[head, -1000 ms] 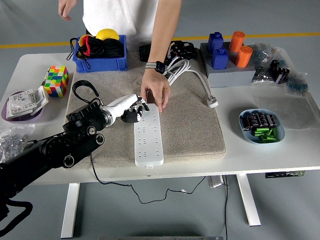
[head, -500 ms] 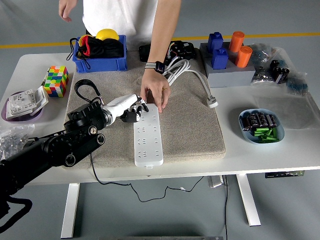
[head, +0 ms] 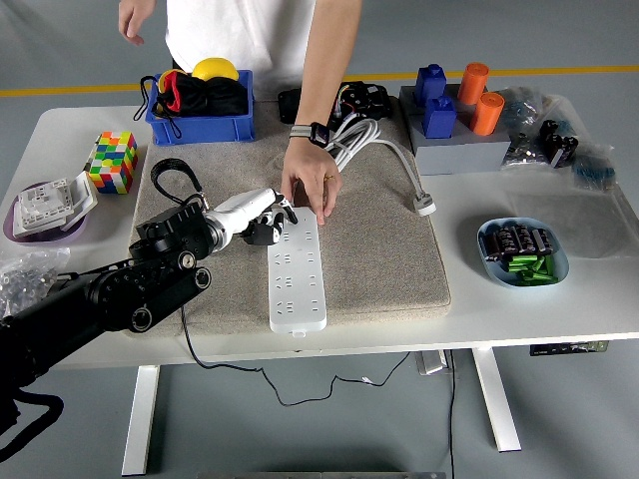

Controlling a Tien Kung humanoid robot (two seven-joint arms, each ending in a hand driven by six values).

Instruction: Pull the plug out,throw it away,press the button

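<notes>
- The left hand reaches with a black fingertip onto the far end of the white power strip (on the mat).
- A person's hand pins the strip.
- A skewed pull could drag the strip sideways.

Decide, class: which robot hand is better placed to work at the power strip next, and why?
The left robot hand: it is already at the far end of the power strip, beside the person's hand. The right arm is out of view.
</notes>
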